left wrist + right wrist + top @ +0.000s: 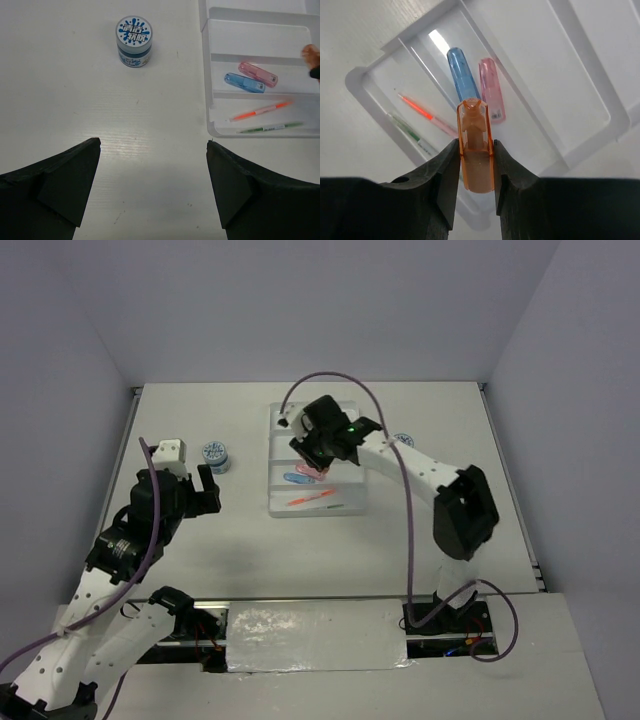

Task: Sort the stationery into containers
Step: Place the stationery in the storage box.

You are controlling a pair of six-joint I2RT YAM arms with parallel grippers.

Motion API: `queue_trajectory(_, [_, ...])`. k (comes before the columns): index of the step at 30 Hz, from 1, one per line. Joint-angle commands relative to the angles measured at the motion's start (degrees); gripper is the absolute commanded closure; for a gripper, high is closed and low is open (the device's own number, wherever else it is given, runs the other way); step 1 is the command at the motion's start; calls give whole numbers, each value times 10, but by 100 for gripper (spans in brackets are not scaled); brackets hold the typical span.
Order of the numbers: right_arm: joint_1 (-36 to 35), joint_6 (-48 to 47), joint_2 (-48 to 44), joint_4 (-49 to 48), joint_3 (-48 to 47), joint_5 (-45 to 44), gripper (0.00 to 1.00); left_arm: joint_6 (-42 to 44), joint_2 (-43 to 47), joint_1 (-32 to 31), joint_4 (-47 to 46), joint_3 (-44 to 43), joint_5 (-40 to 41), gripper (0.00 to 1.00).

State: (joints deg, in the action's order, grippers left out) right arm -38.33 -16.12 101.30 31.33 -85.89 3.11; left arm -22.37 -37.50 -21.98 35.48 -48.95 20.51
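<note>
Orange stick [475, 125]: pinched in the right gripper [475, 145], above the tray [345, 490].
Tray: holds a blue stick [462, 75] and a pink stick [491, 90] side by side.
Tub [215, 456]: on the bench [480, 500], left of the tray.
Left gripper [153, 142]: spread wide over the bench.
Bench: white, matte.
Room: plain pale walls [300, 300].

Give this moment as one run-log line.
right gripper: shut on orange stick above white tray | left gripper: open, empty | blue-white tub: outside tray
</note>
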Motion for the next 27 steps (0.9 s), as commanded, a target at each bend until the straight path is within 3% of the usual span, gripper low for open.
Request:
queue_trajectory(1, [-8, -126, 96, 67, -87, -25, 100, 10, 13, 4, -17, 1, 15, 1])
queue_trajectory(5, [-15, -173, 152, 71, -148, -13, 98, 9, 23, 4, -18, 2, 25, 1])
queue_trajectory(13, [-16, -218, 199, 45, -162, -21, 90, 14, 19, 4, -21, 2, 13, 1])
queue_trajectory(19, [-15, -212, 203, 58, -167, -15, 63, 16, 15, 4, -23, 2, 8, 1])
queue_trajectory(25, [-2, -191, 181, 73, -170, 11, 50, 20, 15, 4, -24, 3, 4, 1])
queue_trajectory(26, [2, -186, 167, 69, -160, 21, 38, 20, 15, 4, -24, 3, 4, 1])
queue_trajectory(27, [4, -182, 160, 66, -156, 29, 38, 20, 15, 4, -24, 3, 2, 1])
